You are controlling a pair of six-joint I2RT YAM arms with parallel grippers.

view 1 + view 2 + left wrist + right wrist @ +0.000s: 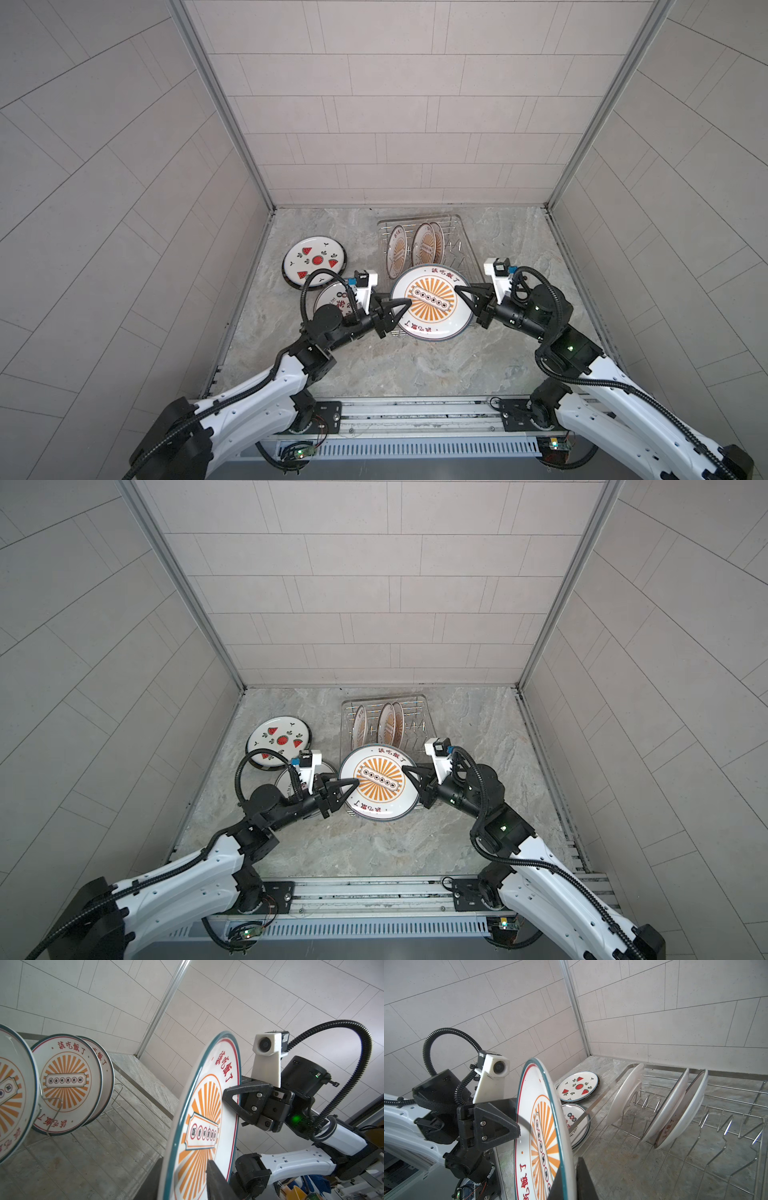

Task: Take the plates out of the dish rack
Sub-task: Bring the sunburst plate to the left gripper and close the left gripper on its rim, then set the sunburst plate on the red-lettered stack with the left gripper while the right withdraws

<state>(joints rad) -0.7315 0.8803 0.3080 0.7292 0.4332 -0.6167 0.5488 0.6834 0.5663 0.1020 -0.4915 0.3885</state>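
My right gripper (466, 296) is clamped on the right rim of the sunburst plate (430, 305), held at frame centre over the near end of the dish rack (461, 249). My left gripper (398, 309) straddles its left rim; whether it pinches, I cannot tell. Beyond, three plates (428, 247) stand upright in the rack.

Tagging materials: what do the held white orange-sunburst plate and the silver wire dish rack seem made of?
Round white orange-sunburst plate: glossy glaze with highlights, likely ceramic, possibly melamine. Rectangular silver wire dish rack: bright glinting rods, probably polished steel.
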